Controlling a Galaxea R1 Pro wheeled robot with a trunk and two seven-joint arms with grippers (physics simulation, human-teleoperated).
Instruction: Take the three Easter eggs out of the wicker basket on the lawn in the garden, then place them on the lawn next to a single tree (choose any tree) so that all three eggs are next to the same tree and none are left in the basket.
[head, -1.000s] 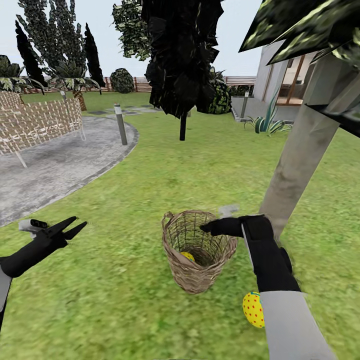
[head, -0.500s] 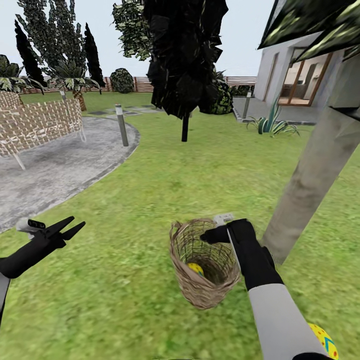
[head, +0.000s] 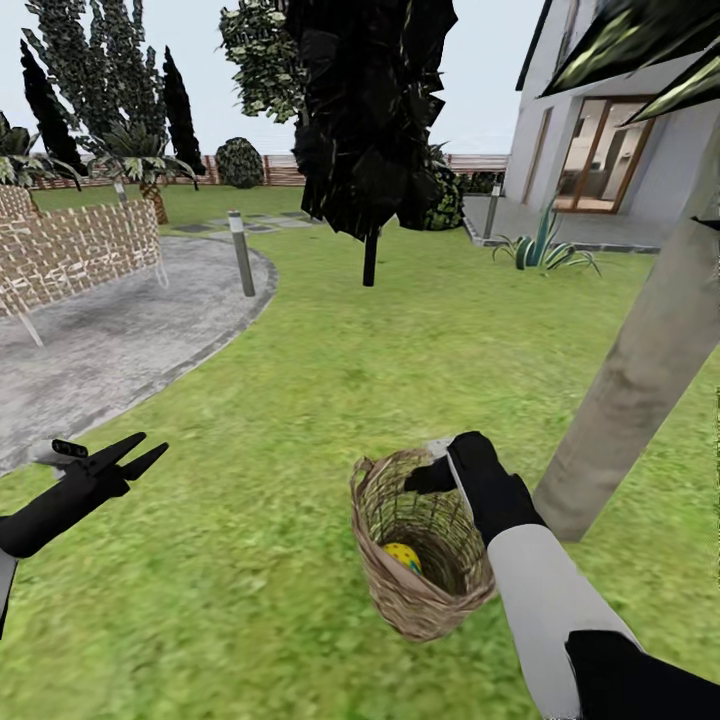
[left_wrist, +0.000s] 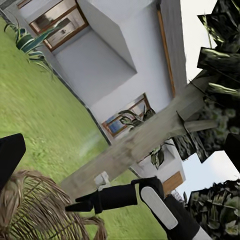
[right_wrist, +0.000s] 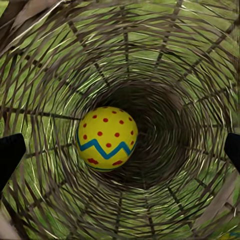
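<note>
The wicker basket stands tilted on the lawn, close to the pale tree trunk. One yellow egg with a teal zigzag and red dots lies deep inside it. The other two eggs are out of view. My right gripper hovers at the basket's far rim, open, pointing into the mouth; its fingertips stand wide apart on either side of the egg. My left gripper is open and empty over the grass at the left. From the left wrist, the right gripper shows above the basket.
A grey paved path with a bollard curves at the left, beside a woven lattice fence panel. A thin black-trunked dark tree stands ahead. A house is at the right, a spiky plant before it.
The head view has shifted, so the basket sits lower and further right. The egg lying on the grass by my right arm has left the picture. My right gripper has stayed at the rim.
</note>
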